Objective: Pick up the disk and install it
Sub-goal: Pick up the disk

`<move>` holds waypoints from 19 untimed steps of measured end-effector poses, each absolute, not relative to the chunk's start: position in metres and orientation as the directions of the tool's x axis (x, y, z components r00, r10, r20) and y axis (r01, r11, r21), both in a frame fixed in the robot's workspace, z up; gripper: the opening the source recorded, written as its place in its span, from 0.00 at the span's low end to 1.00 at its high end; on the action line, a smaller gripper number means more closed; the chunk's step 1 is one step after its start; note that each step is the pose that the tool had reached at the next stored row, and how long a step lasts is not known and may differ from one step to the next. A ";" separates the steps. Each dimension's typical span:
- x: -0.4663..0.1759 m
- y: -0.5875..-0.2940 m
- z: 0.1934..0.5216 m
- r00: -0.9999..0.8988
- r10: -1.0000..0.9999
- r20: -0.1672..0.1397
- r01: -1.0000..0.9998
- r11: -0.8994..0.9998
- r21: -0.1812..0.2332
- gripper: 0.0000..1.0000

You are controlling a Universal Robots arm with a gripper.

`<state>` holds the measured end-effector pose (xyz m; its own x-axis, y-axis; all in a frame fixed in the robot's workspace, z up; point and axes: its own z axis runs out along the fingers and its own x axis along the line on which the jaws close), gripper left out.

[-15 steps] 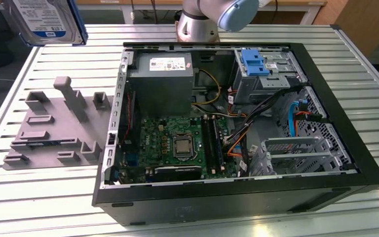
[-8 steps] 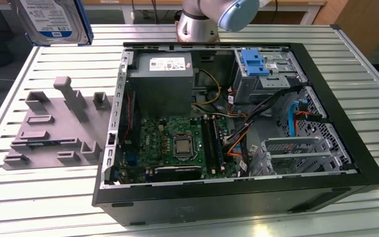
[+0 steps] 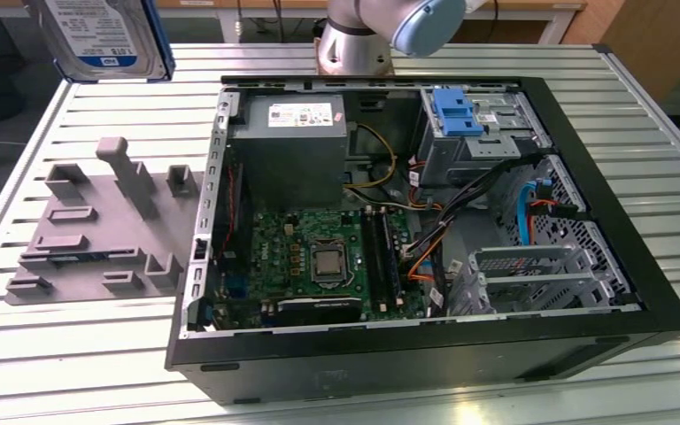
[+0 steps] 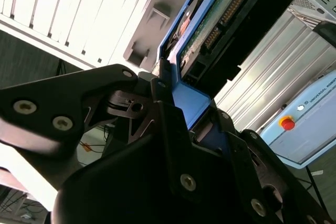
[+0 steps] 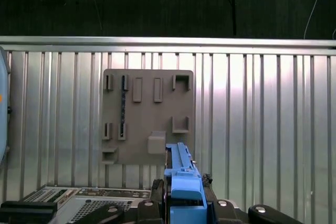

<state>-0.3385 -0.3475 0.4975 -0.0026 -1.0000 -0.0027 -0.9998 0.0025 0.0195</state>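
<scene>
The disk (image 3: 98,35), a silver hard drive with a white-and-blue label in a blue plastic bracket, hangs high in the air at the exterior view's far left, above the table's back corner. In the second wrist view my gripper (image 4: 181,103) is shut on the disk's blue bracket, and the disk (image 4: 210,24) sticks out past the black fingers with its circuit-board side showing. In the first wrist view the disk (image 5: 181,179) stands edge-on between the fingers of my gripper (image 5: 184,203).
An open computer case (image 3: 435,354) lies on the slatted metal table (image 3: 81,354), with a drive cage and a blue bracket (image 3: 452,111) at its back right. A grey moulded fixture block (image 3: 98,221) sits left of the case. The arm's base (image 3: 375,35) stands behind.
</scene>
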 end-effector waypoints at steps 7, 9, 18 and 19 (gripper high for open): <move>-0.331 -0.348 0.497 -0.002 -1.000 -0.003 -1.000 0.002 0.019 0.36; -0.328 -0.348 0.497 -0.003 -1.000 -0.003 -1.000 0.003 0.019 0.36; -0.315 -0.348 0.497 -0.003 -1.000 -0.003 -1.000 0.002 0.019 0.36; -0.314 -0.348 0.497 -0.003 -1.000 -0.003 -1.000 0.002 0.019 0.36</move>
<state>-0.3138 -0.3476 0.4968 -0.0025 -1.0000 -0.0028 -0.9998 0.0024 0.0193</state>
